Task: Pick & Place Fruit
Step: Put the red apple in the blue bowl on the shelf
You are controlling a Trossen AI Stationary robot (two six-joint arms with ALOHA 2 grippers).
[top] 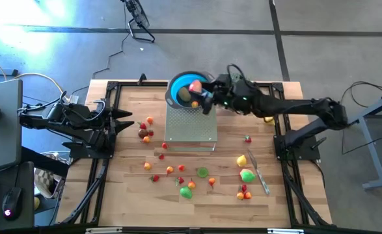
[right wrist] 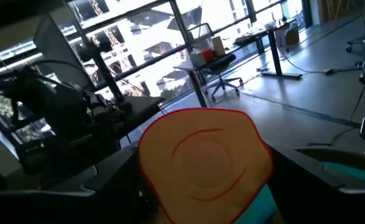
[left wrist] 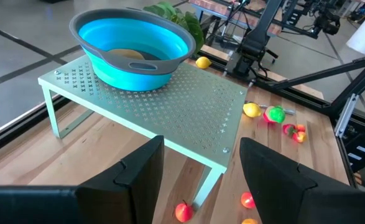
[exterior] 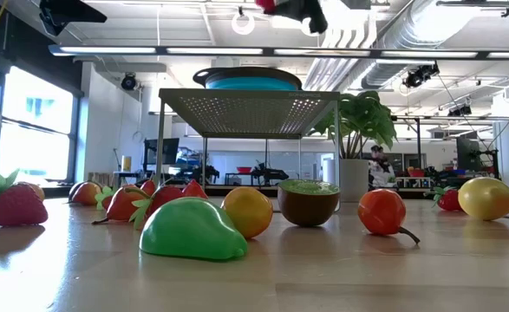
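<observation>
My right gripper reaches from the table's right to above the blue bowl, shut on a small red-skinned fruit half whose flat orange cut face fills the right wrist view. The bowl stands on a pale perforated metal rack and holds a brownish fruit. Several small toy fruits lie scattered on the wooden table in front of the rack. My left gripper waits open at the table's left edge, touching nothing. My right gripper pinches the red-skinned fruit half between its two fingers, which sit on opposite sides of its red rim. The orange cut face points toward the wrist camera. The fruit is lifted clear, above the bowl's opening.
A slim silver knife lies near the table's right side beside yellow and green fruits. A leafy plant stands behind the bowl. Black frame rails run along both table sides. Bare wood shows in front of the scattered fruit.
</observation>
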